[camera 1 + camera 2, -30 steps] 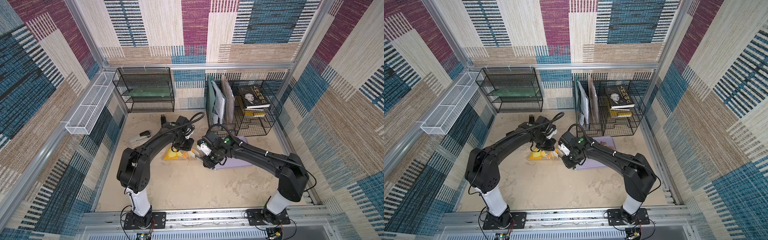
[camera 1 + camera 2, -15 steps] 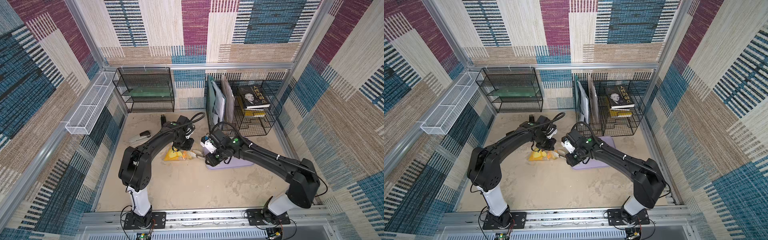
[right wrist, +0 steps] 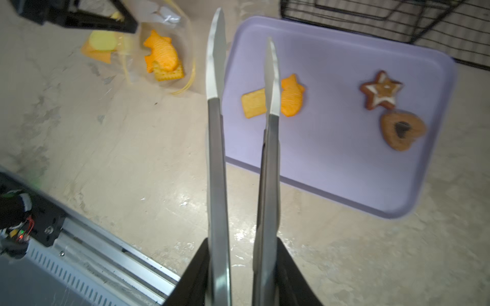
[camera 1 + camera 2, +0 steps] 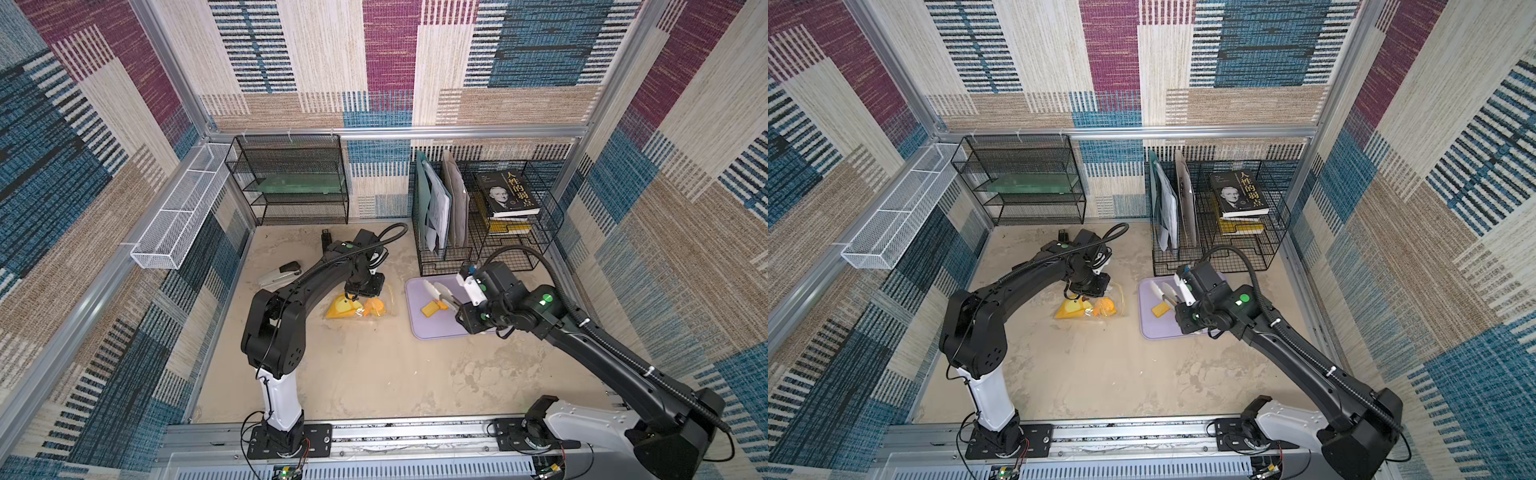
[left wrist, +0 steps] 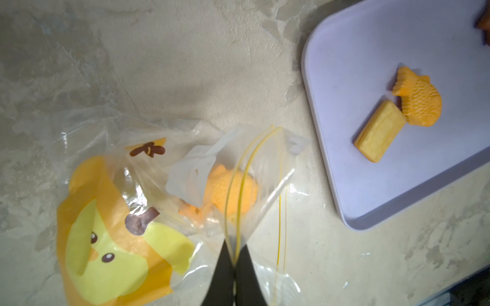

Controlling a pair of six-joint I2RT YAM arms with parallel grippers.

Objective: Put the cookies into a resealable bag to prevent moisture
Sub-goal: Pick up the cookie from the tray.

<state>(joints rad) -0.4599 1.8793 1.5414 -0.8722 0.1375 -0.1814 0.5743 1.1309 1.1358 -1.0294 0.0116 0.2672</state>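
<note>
The resealable bag (image 5: 132, 212) lies on the table, clear with a yellow duck print. My left gripper (image 5: 234, 261) is shut on its yellow-lined zip rim. Inside it are a fish cookie (image 5: 230, 190) and a square cracker (image 3: 169, 74). On the lilac tray (image 3: 344, 172) lie a rectangular cookie (image 3: 253, 103), a fish cookie (image 3: 291, 98), a brown star (image 3: 380, 91) and a brown heart (image 3: 401, 131). My right gripper (image 3: 242, 246) is shut on metal tongs (image 3: 216, 159). The tong tips stand apart and empty above the tray's left end. In both top views the bag (image 4: 359, 305) (image 4: 1090, 307) sits left of the tray (image 4: 432, 328).
A stapler (image 4: 280, 272) lies at the left. A black wire shelf (image 4: 291, 183) stands at the back. A wire file rack with books (image 4: 486, 216) stands just behind the tray. A white mesh basket (image 4: 178, 212) hangs on the left wall. The metal rail (image 4: 374, 432) runs along the front.
My right arm has swung right with the tongs, from the bag's mouth to above the tray, and the tong arms have spread a little. The left gripper has kept its hold.
</note>
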